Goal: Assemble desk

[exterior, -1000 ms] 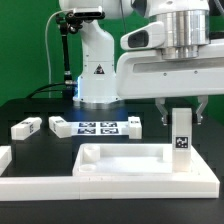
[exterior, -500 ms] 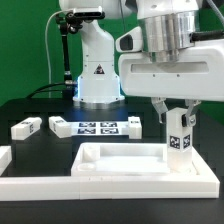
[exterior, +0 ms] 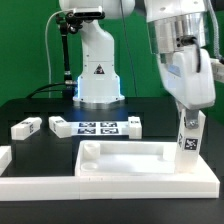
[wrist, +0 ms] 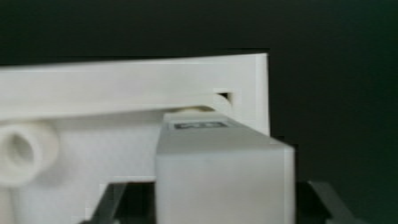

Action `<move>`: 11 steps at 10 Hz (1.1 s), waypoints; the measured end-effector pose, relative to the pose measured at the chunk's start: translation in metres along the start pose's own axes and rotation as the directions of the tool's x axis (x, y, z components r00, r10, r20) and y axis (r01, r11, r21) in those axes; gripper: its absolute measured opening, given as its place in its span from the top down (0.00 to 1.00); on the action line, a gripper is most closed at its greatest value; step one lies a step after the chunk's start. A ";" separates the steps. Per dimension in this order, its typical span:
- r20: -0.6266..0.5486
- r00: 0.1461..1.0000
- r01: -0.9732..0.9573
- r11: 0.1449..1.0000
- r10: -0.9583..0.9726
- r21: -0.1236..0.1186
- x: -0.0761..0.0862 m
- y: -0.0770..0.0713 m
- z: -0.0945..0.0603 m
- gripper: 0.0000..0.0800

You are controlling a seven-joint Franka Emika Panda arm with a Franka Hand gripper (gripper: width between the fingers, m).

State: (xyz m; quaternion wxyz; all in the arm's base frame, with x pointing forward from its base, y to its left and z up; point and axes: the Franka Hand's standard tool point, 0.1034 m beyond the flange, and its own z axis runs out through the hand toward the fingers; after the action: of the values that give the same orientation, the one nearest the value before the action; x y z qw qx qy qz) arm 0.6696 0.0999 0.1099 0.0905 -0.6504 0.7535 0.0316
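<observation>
The white desk top (exterior: pixel 125 160) lies flat with its raised rim up in the exterior view. My gripper (exterior: pixel 189 116) is shut on a square white leg (exterior: pixel 188 142), which stands at the top's right end, tag facing the camera, and leans a little. The wrist view has this leg (wrist: pixel 222 165) in the middle between my dark fingers (wrist: pixel 116 200), with its end at the corner of the desk top (wrist: pixel 125 95), beside a round boss (wrist: pixel 22 150). Whether the leg touches the top I cannot tell. Three loose legs (exterior: pixel 25 127) (exterior: pixel 60 126) (exterior: pixel 133 123) lie behind the top.
The marker board (exterior: pixel 97 128) lies between the loose legs, in front of the robot's white base (exterior: pixel 98 75). A long white border bar (exterior: pixel 100 186) runs along the front edge, and another piece (exterior: pixel 5 157) sits at the exterior view's left.
The arm has swung toward the exterior view's right and tilted. The held leg has stayed at the top's right end.
</observation>
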 end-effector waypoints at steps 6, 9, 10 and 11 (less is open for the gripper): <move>-0.011 0.938 0.347 0.938 -0.347 0.020 -0.007 0.005 -0.005 0.22; -0.018 0.822 0.569 0.822 -0.569 0.014 -0.007 0.005 -0.004 0.19; -0.020 0.785 0.620 0.785 -0.619 0.012 -0.007 0.005 -0.004 0.19; -0.025 0.667 0.744 0.667 -0.745 -0.021 -0.003 0.007 -0.004 0.19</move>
State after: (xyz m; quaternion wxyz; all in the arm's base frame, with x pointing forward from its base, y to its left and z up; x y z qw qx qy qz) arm 0.6627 0.1034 0.1137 0.0806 -0.9019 0.4240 -0.0149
